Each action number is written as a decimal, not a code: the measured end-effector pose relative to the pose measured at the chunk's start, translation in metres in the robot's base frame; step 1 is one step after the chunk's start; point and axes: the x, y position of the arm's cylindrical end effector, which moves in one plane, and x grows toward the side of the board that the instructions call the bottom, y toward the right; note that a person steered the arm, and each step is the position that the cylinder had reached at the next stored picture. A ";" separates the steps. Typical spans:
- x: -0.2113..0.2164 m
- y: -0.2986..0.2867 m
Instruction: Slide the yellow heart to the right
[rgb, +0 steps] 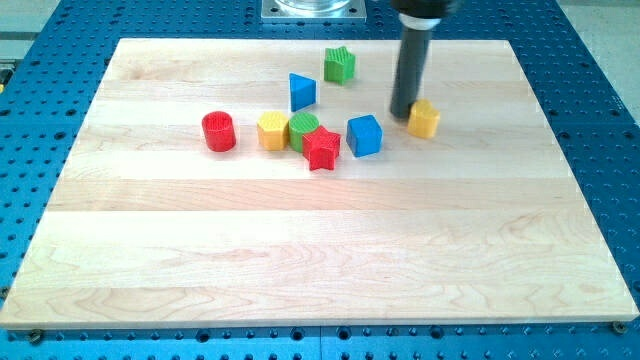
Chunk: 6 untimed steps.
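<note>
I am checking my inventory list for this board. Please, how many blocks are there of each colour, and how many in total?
Red: 2, a cylinder and a star
Yellow: 2, a heart beside my tip, and a block
Green: 2, a star and a block
Blue: 2, a triangle and a cube
Total: 8

Around the red star (322, 149): green block (303, 127) and yellow block (272, 131) to its left, red cylinder (218, 131) farther left, blue cube (365, 135) right, yellow heart (424, 119) beyond (all ridged); pale wooden board (300, 250).
</note>
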 end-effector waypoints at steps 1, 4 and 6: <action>0.048 0.026; 0.065 0.026; 0.110 0.033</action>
